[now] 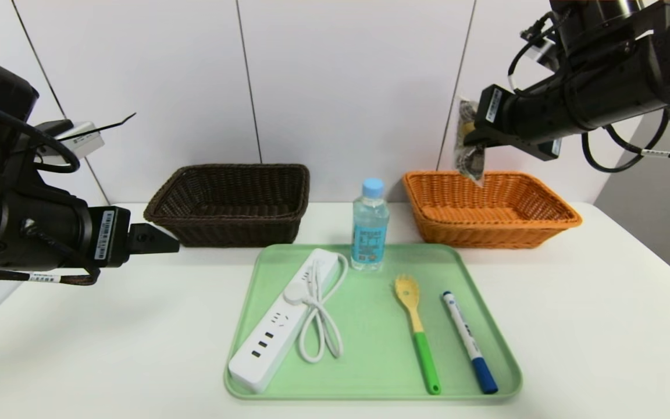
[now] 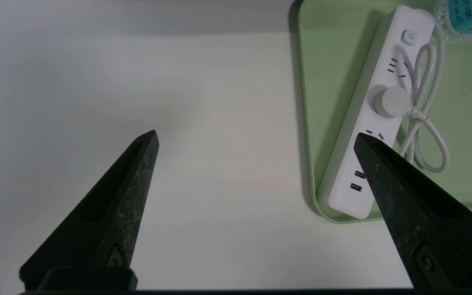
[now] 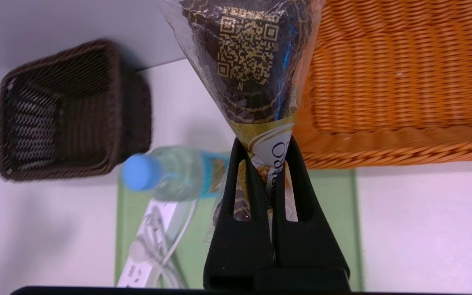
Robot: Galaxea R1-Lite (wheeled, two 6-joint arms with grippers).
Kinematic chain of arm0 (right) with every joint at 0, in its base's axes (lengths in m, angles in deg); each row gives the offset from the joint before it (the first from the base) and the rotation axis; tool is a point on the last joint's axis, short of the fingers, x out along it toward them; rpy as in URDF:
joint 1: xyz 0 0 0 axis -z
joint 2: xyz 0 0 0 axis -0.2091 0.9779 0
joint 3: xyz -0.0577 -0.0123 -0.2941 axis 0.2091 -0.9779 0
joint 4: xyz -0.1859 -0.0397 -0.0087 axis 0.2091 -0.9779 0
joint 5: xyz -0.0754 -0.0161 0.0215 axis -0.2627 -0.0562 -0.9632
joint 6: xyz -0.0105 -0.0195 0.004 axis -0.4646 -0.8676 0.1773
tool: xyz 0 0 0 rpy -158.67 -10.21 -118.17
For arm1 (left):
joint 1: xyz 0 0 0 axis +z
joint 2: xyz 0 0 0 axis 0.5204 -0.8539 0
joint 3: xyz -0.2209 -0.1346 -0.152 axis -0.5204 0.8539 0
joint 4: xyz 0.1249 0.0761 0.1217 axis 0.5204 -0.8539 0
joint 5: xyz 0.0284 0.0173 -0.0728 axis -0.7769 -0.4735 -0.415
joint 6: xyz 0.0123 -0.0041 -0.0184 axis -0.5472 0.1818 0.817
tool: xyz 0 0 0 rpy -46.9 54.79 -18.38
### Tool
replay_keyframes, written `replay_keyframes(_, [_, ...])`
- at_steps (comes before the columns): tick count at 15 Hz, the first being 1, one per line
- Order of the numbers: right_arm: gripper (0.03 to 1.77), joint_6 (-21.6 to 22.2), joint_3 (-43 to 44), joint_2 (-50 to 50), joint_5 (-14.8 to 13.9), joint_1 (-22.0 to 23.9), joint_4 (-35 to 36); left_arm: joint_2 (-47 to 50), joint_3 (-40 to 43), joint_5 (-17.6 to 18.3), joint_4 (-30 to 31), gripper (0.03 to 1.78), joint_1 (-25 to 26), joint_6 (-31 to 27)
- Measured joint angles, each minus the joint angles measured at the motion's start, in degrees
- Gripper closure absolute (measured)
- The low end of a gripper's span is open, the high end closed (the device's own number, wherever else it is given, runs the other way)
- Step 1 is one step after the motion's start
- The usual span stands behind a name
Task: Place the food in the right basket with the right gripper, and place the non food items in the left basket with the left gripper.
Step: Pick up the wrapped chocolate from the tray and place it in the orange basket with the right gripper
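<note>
One left gripper [image 2: 256,141] hangs wide open by the dark basket [image 1: 233,201], then a power strip [image 1: 282,326], water bottle [image 1: 370,227], spoon [image 1: 416,331] and marker [image 1: 470,343] on the green tray [image 1: 370,375]; right gripper [image 1: 474,139]'s pinching the wrapped snack [image 1: 470,157] up over the orange basket [image 1: 492,227], fyi.

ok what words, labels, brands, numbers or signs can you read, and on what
"N": under the QR code on the snack wrapper
Lettering by the right pincer: cut off
Bottle label, marker print, arm stickers: too small
Power symbol: power strip button
</note>
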Motion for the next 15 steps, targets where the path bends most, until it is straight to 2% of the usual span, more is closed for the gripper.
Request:
replay_keyframes(4, [1.72,0.28,-0.02,7.09,0.66,7.24,4.13,-0.83,-0.07,0.07,0.60,0.12,0.00,-0.11])
replay_keyframes(8, [1.72,1.07,-0.02,13.74,0.52,9.34,10.64,-1.46,0.11,0.07,0.66,0.12,-0.09,-0.07])
replay_keyframes(9, [1.66,1.05,-0.02,15.12,0.44,9.62,11.11,-1.57,0.11,0.07,0.66,0.12,-0.09,0.00])
replay_keyframes(12, [1.15,0.72,-0.02,18.29,0.05,10.06,11.82,-1.95,0.06,0.07,0.66,0.12,-0.09,0.04])
replay_keyframes(15, [0.81,0.68,-0.02,18.92,-0.11,10.50,12.73,-2.08,0.24,0.07,0.61,0.12,-0.09,0.12])
